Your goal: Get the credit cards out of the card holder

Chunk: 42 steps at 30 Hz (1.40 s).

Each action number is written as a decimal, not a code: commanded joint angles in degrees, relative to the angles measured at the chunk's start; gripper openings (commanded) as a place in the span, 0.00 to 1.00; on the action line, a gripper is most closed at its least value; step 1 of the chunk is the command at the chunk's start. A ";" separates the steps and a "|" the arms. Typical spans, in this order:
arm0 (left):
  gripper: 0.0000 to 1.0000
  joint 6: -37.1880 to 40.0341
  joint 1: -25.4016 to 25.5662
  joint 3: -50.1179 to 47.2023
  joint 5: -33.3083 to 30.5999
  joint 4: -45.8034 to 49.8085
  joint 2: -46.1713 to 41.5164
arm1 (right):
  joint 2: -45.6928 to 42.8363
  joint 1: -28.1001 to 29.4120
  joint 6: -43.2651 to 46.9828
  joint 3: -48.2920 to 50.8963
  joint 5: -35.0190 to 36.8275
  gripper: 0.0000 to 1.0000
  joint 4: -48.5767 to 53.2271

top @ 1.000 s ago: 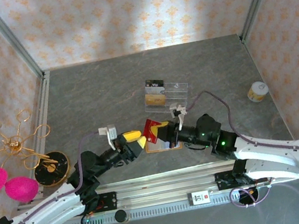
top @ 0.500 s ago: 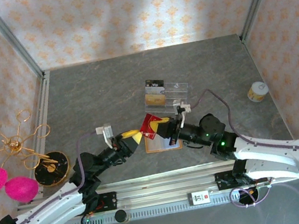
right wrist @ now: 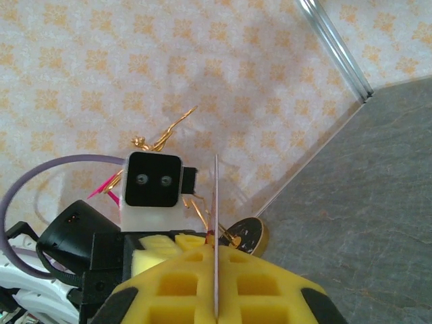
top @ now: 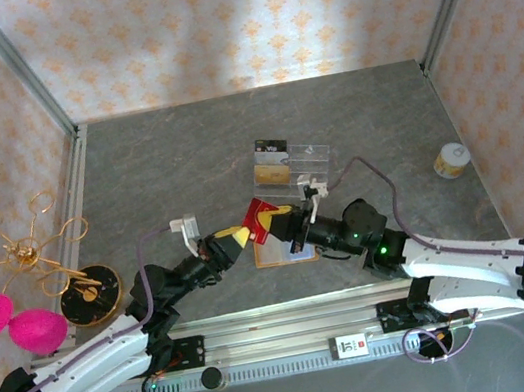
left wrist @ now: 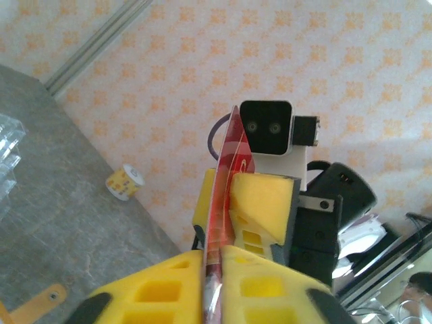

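So, the red credit card is gripped from both sides: the left gripper is clamped shut on one end, and the right gripper is clamped on the other. The card is held raised between them, while the card holder is left lying flat just below both grippers.

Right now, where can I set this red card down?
Free: tabletop between acrylic stand and back wall, and between that stand and the small yellow cylinder. Crowded: near centre, where left gripper and right gripper clamp the red card by the card holder.
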State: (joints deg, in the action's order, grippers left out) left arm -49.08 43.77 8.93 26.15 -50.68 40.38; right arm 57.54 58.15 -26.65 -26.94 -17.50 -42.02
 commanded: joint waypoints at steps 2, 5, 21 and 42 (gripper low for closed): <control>0.00 3.04 0.36 3.32 0.59 2.38 -0.77 | 1.15 0.33 -0.07 -2.85 0.87 0.00 2.82; 0.00 6.01 0.31 5.01 -1.38 8.78 -2.06 | 1.16 -0.50 -0.45 -4.02 3.00 0.12 7.64; 0.00 17.37 0.24 11.99 -8.09 30.72 -5.84 | 18.15 -38.10 -5.51 -18.54 14.02 0.59 43.99; 0.00 20.05 0.19 12.01 -7.36 30.19 -5.56 | 35.81 -39.34 5.99 -30.45 15.91 0.46 45.72</control>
State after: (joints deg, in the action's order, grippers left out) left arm -30.94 43.77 18.83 19.00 -20.12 34.89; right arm 92.03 18.92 -24.01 -54.92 -1.63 1.69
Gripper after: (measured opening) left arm 0.048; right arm 0.464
